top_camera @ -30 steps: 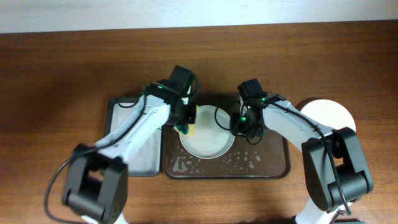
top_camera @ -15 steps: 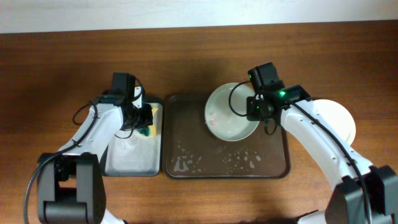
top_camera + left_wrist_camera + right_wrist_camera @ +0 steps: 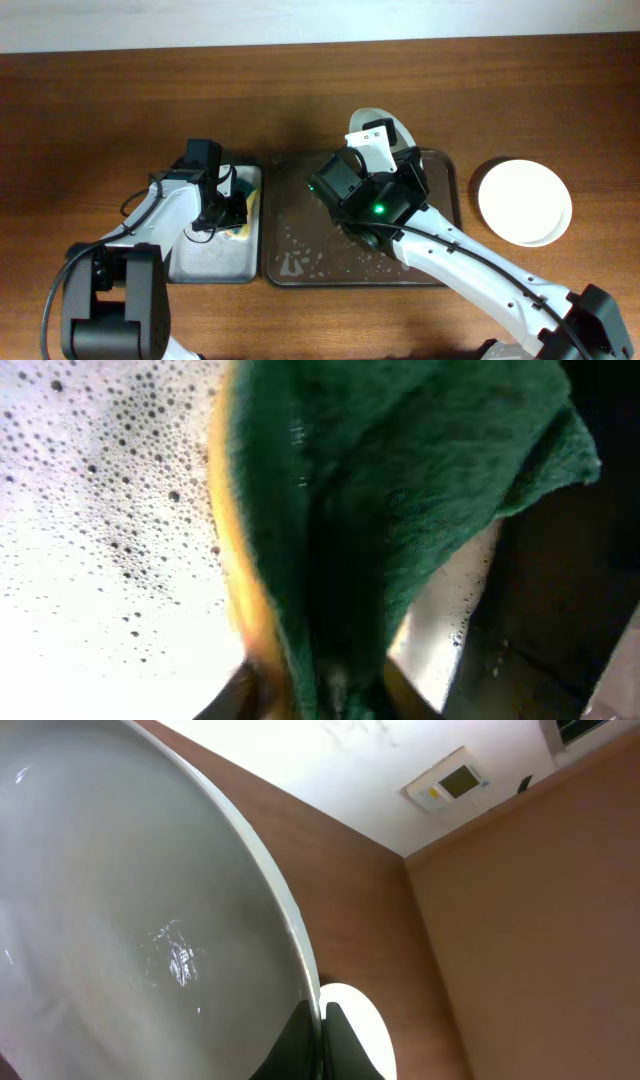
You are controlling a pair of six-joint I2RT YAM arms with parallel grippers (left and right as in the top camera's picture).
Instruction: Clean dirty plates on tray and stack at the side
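Observation:
My right gripper (image 3: pixel 322 1025) is shut on the rim of a pale plate (image 3: pixel 120 920) and holds it tilted on edge, above the dark brown tray (image 3: pixel 300 262). In the overhead view only the plate's upper edge (image 3: pixel 397 127) shows behind the raised right arm. No red smear shows on it. A stack of white plates (image 3: pixel 524 202) lies on the table right of the tray; it also shows in the right wrist view (image 3: pixel 358 1032). My left gripper (image 3: pixel 234 210) is shut on a green and yellow sponge (image 3: pixel 380 510) over the grey tray.
The smaller grey tray (image 3: pixel 195 262) with its soapy white lining (image 3: pixel 90 580) lies left of the brown tray. Water or foam spots (image 3: pixel 295 262) lie on the brown tray's floor. The right arm (image 3: pixel 450 260) reaches across the brown tray.
The right gripper has lifted the plate off the brown tray and tipped it on edge. The left gripper carried the sponge from the plate to the grey tray and stays there.

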